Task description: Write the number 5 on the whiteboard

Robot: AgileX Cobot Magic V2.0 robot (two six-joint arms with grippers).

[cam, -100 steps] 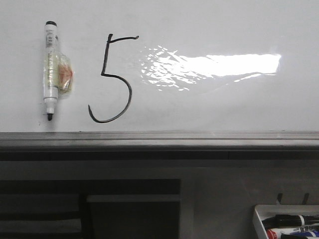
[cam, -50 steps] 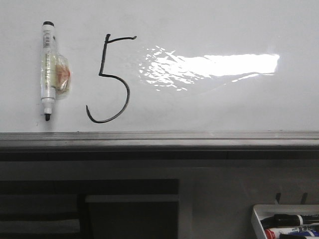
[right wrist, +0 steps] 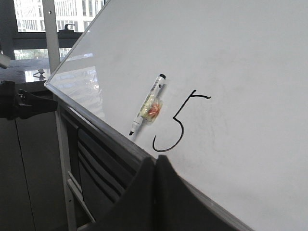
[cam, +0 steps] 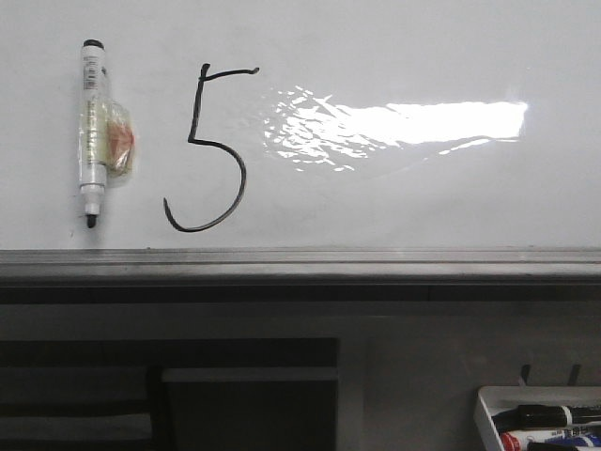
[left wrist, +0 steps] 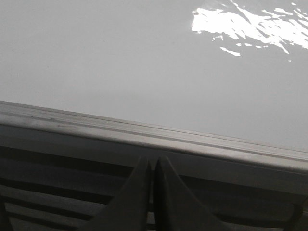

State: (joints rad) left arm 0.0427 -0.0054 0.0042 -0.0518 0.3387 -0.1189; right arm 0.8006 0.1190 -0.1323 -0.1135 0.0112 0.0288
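Both sets of jaws are clenched with nothing between them. On the left gripper [left wrist: 153,166] the two dark fingers meet along a thin seam, seen against the grey metal ledge [left wrist: 144,137]. The right gripper [right wrist: 155,166] likewise has its fingers pressed together, below the board's edge in its own view.

On the large glossy white whiteboard [cam: 394,197], a thin black hand-drawn number 5 [cam: 211,146] sits in the left half: short top bar, straight stem, wide open belly. Just left of it, apart from the strokes, a white marker with a black cap [cam: 92,132] hangs upright on the board, tip down, with a clear wad stuck at its middle. Bright glare lies right of the digit. At lower right, a small white tray [cam: 484,413] holds markers.
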